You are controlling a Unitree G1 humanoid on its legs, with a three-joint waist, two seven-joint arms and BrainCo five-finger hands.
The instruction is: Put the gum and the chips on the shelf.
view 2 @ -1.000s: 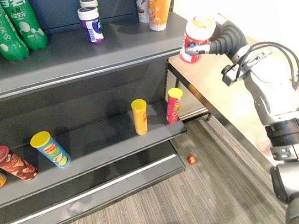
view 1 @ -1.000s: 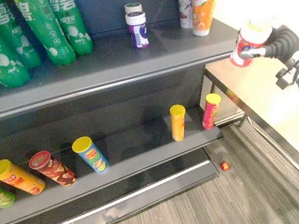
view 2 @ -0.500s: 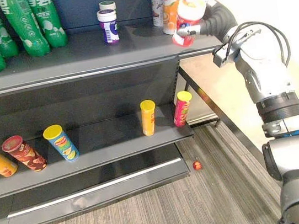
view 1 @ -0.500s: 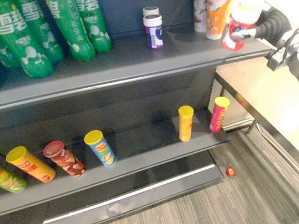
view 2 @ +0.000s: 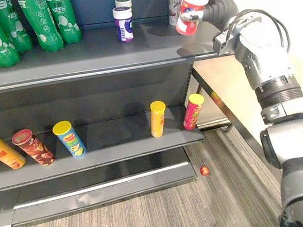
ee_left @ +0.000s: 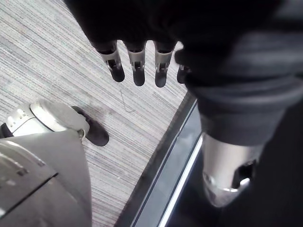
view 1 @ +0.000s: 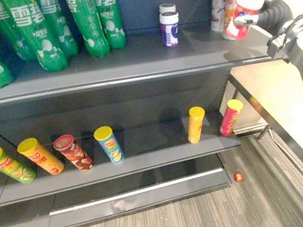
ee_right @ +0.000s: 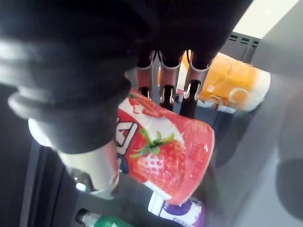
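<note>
My right hand is shut on a red strawberry gum bottle with a white lid. It holds the bottle tilted over the right end of the top shelf, right in front of an orange bottle. In the right wrist view the fingers curl over the gum bottle; whether its base touches the board I cannot tell. Chips cans stand on the lower shelf: a yellow one and a pink one. My left hand hangs over the carpet with straight fingers.
A purple gum bottle stands mid-shelf, green drink bottles to its left. Several chips cans stand on the lower shelf's left part. A small red ball lies on the carpet. A light table adjoins the shelf's right side.
My right hand has carried the gum bottle from beyond the shelf's right end in over the top board, beside the orange bottle. The camera has shifted too.
</note>
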